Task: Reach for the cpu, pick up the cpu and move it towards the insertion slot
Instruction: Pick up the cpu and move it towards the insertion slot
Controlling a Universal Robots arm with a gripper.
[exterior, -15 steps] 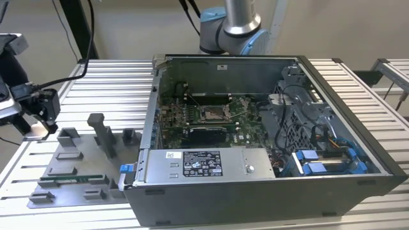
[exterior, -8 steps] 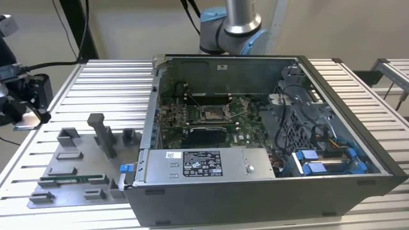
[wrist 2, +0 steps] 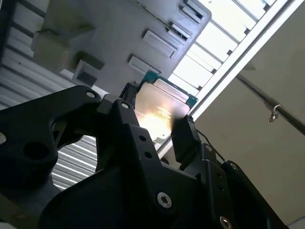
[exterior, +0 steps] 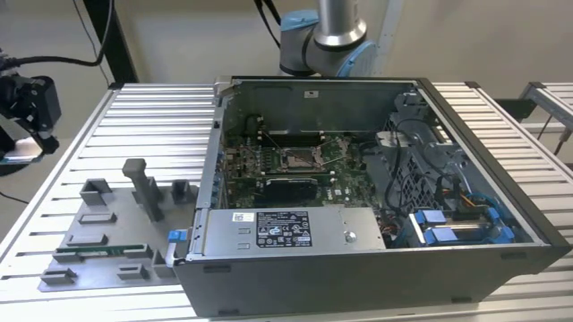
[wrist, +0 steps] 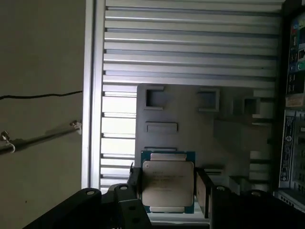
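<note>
The pincer (wrist: 168,187) is clamped on the cpu (wrist: 167,179) in the first wrist view, with a finger (wrist: 202,188) against each of two opposite edges. The chip sits between the tips, silvery top showing, held above the grey parts tray (wrist: 190,119) on the slatted surface (wrist: 190,47).

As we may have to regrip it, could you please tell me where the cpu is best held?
Take the cpu by two opposite thin edges, the claw coming square onto its flat silvery top. It is a thin flat square, so probably only the edges give parallel faces. In the first wrist view the claw grips it just so, with the grey tray behind.
</note>
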